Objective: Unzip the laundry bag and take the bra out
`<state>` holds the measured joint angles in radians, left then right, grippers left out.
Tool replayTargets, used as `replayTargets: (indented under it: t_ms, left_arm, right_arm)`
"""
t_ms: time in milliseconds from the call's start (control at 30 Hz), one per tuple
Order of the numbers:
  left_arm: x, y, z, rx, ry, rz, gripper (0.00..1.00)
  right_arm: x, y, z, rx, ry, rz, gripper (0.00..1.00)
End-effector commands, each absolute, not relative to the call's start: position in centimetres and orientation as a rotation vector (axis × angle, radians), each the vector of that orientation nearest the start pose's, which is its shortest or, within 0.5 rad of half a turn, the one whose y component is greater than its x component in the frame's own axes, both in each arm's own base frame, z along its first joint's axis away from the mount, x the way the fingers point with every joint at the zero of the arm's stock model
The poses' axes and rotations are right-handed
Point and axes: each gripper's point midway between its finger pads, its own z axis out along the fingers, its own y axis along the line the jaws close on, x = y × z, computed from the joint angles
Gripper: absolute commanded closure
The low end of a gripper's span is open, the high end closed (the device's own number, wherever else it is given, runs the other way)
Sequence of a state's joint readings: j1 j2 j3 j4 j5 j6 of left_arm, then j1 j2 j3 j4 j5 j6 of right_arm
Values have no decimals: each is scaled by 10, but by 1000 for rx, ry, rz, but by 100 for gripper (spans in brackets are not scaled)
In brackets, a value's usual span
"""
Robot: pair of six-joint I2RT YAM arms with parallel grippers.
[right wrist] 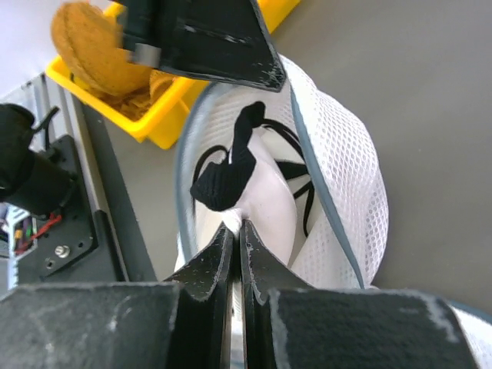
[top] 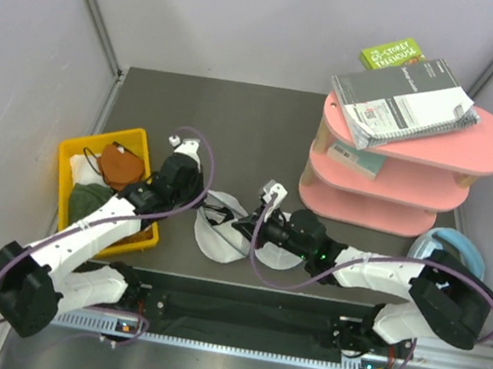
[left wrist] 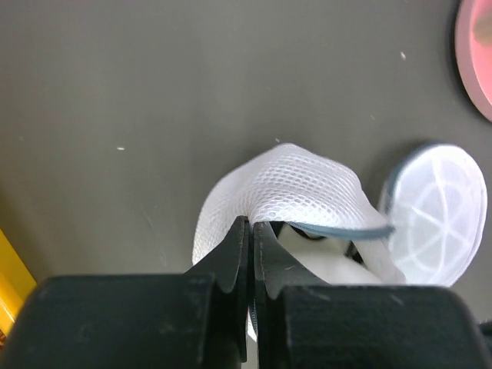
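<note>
The laundry bag (top: 218, 230) lies unzipped on the dark table between my two grippers. It is white mesh (left wrist: 296, 188) with a grey-blue zipper rim (right wrist: 311, 165), and its round flap (left wrist: 438, 211) is folded out to the right. My left gripper (left wrist: 251, 224) is shut on the mesh wall at the bag's rim and holds it up. Inside lies the bra (right wrist: 265, 192), white with black straps. My right gripper (right wrist: 238, 227) reaches into the opening and is shut on a tuft of the bra's white fabric. In the top view the left gripper (top: 197, 207) and right gripper (top: 239, 228) meet at the bag.
A yellow bin (top: 69, 197) at the left holds a rust-orange cloth (top: 122, 166) and a dark green cloth (top: 84, 202). A pink three-tier shelf (top: 480, 148) with books stands at the back right. Pale blue headphones (top: 449, 245) lie by the right arm.
</note>
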<state>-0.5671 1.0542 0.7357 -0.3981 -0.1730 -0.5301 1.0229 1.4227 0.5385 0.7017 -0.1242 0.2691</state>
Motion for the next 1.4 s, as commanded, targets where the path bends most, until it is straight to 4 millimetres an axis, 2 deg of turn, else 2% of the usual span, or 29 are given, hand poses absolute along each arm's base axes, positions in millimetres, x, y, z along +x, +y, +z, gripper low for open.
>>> replayTargets:
  t_ms: [0, 33, 100, 233, 333, 567, 600, 667, 700, 767, 800, 833, 867, 900, 933, 967, 1000, 1033, 1067, 1100, 1133, 1167, 1200, 1300, 1367]
  left_arm:
    - [272, -153, 123, -123, 2293, -458, 100]
    - [272, -153, 122, -125, 2290, -470, 100]
    - [271, -153, 117, -128, 2296, -474, 100]
    - [269, -157, 116, -113, 2287, -509, 100]
    - [268, -162, 118, -81, 2270, -551, 100]
    - [265, -160, 113, -54, 2270, -540, 100]
    - [265, -160, 113, -51, 2267, -542, 100]
    - [265, -160, 114, -47, 2257, -542, 100]
    - [265, -161, 115, -42, 2251, -544, 100]
    - [266, -160, 120, -35, 2241, -543, 100]
    - [265, -161, 121, -29, 2243, -543, 100]
    - [265, -160, 124, -22, 2242, -540, 97]
    - [265, -159, 131, -22, 2239, -540, 78]
    - [266, -158, 136, -21, 2227, -531, 60]
    - [266, -156, 141, -25, 2215, -521, 41]
    - [265, -154, 150, -28, 2199, -522, 15]
    - [266, -152, 155, -37, 2185, -517, 3]
    - [266, -152, 169, -40, 2149, -531, 1]
    - [264, -151, 174, -43, 2137, -540, 1]
    - [263, -151, 179, -47, 2122, -549, 1]
    - [260, -150, 194, -48, 2079, -571, 1]
    - [258, -150, 200, -46, 2061, -586, 1]
    - [255, -151, 207, -40, 2039, -607, 1]
    - [238, -157, 237, 20, 1930, -721, 1]
    - [219, -166, 262, 99, 1836, -835, 1]
  right_arm:
    - [187, 368, 180, -731, 1615, 1041, 100]
    - [187, 361, 188, -698, 1606, 1030, 100]
    - [196, 348, 192, -623, 1618, 973, 100]
    - [202, 319, 224, -458, 1556, 950, 100]
    - [206, 307, 241, -380, 1521, 944, 100]
    - [212, 291, 279, -256, 1428, 948, 100]
    - [212, 290, 290, -247, 1407, 955, 100]
    - [212, 290, 296, -252, 1405, 949, 100]
    - [211, 289, 309, -244, 1385, 961, 100]
    - [210, 288, 314, -263, 1391, 949, 100]
    - [210, 287, 330, -261, 1367, 956, 100]
    - [209, 287, 334, -280, 1363, 945, 100]
    - [207, 290, 333, -322, 1384, 936, 100]
    - [207, 291, 353, -333, 1361, 942, 100]
    - [207, 292, 358, -356, 1364, 925, 100]
    - [206, 294, 353, -395, 1407, 905, 100]
    - [206, 293, 376, -393, 1380, 909, 100]
    - [204, 294, 381, -417, 1381, 916, 100]
    - [202, 293, 381, -437, 1404, 911, 100]
    - [201, 291, 400, -430, 1381, 927, 100]
    - [196, 293, 401, -465, 1391, 952, 100]
    - [193, 293, 406, -477, 1390, 968, 100]
    - [190, 293, 420, -479, 1371, 990, 100]
    - [182, 295, 432, -512, 1364, 1037, 100]
    - [169, 302, 433, -580, 1358, 1094, 100]
